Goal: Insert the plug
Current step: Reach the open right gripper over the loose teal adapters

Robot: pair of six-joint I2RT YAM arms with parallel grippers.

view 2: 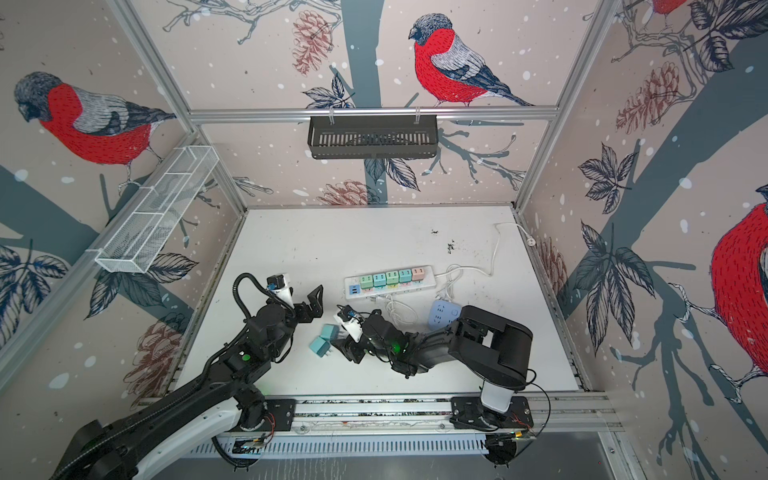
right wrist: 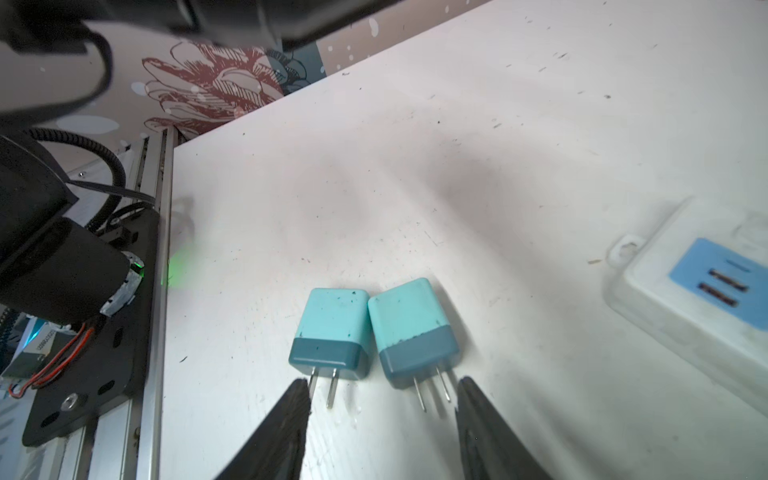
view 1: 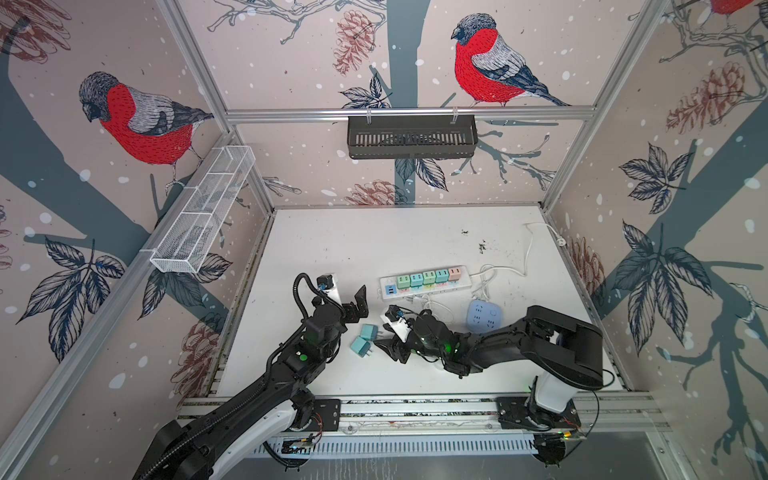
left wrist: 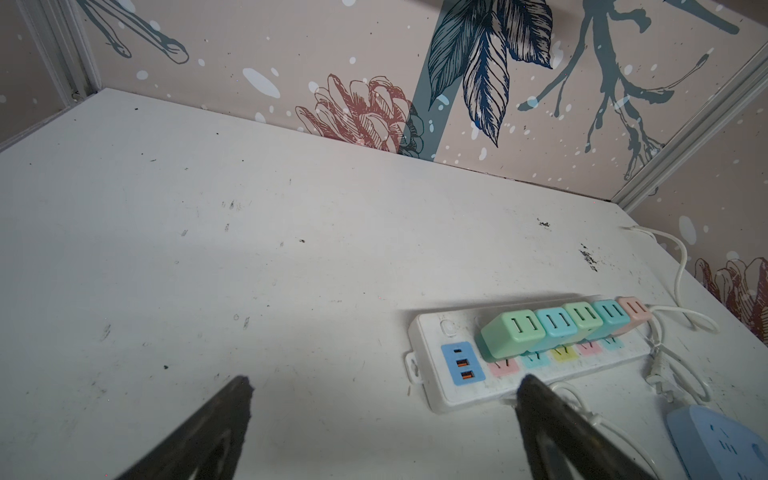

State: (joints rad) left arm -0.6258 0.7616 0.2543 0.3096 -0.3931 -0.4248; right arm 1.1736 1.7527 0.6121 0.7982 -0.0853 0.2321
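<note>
Right wrist | right gripper [right wrist: 384, 382] unclenched, flanking plug prongs [right wrist: 331, 390] | left gripper [left wrist: 385, 379] released, table [left wrist: 208, 249] open ahead

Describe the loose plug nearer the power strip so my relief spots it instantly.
Find the white power strip mid-table. In front of its blue USB end lie two teal plugs side by side. Yours is the plug nearer the strip; its twin lies toward the front rail.

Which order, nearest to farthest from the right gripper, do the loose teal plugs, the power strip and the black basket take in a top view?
1. Loose teal plugs, on the table just left of the right gripper.
2. Power strip, behind the gripper at mid-table.
3. Black basket, hung on the back wall.
</note>
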